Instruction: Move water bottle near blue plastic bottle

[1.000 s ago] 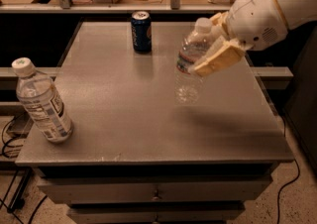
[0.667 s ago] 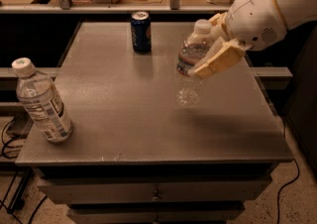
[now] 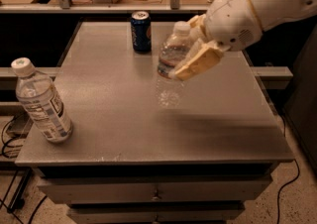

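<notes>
The water bottle (image 3: 170,69) is slim, clear and ribbed with a white cap. My gripper (image 3: 194,52) is shut on its upper half and holds it tilted above the middle of the grey table (image 3: 148,134), bottom end hanging just over the surface. The blue plastic bottle (image 3: 41,102), wider, with a white cap and tall white label, stands at the table's front left corner, well to the left of the held bottle.
A dark blue soda can (image 3: 141,30) stands at the back of the table, just left of the held bottle. A shelf with boxes runs behind the table. Drawers are below the tabletop, cables on the floor at left.
The gripper and the water bottle have moved a little to the left and slightly toward the front. The blue plastic bottle and the can have not moved.
</notes>
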Controlling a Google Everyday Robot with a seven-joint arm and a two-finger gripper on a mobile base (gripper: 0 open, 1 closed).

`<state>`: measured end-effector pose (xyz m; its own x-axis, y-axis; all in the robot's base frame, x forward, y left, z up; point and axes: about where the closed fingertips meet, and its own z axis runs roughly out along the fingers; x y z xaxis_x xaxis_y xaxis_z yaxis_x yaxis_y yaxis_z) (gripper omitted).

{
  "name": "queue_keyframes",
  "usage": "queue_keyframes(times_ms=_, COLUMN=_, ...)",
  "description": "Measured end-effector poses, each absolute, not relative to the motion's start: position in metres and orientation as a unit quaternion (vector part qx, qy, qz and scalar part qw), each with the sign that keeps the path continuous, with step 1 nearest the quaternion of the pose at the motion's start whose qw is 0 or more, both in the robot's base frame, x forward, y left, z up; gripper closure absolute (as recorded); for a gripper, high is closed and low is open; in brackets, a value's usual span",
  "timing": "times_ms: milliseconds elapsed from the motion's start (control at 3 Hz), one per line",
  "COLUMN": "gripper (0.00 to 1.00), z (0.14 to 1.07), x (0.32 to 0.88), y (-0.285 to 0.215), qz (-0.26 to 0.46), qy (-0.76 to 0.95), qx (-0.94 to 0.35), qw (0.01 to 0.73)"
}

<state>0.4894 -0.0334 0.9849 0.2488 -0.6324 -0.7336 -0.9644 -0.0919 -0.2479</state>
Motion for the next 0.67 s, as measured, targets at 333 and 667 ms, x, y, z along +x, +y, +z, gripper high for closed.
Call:
queue_keyframes(times_ms=333, gripper=1.0, z=0.983, x=0.479, y=0.03, qz=0.265, qy=0.519, qx=-0.731, qw=0.355)
queue_keyframes(times_ms=667, gripper=1.0, z=0.972, x=0.466, y=0.093, qz=0.3, qy=0.476, qx=-0.758, qw=0.331)
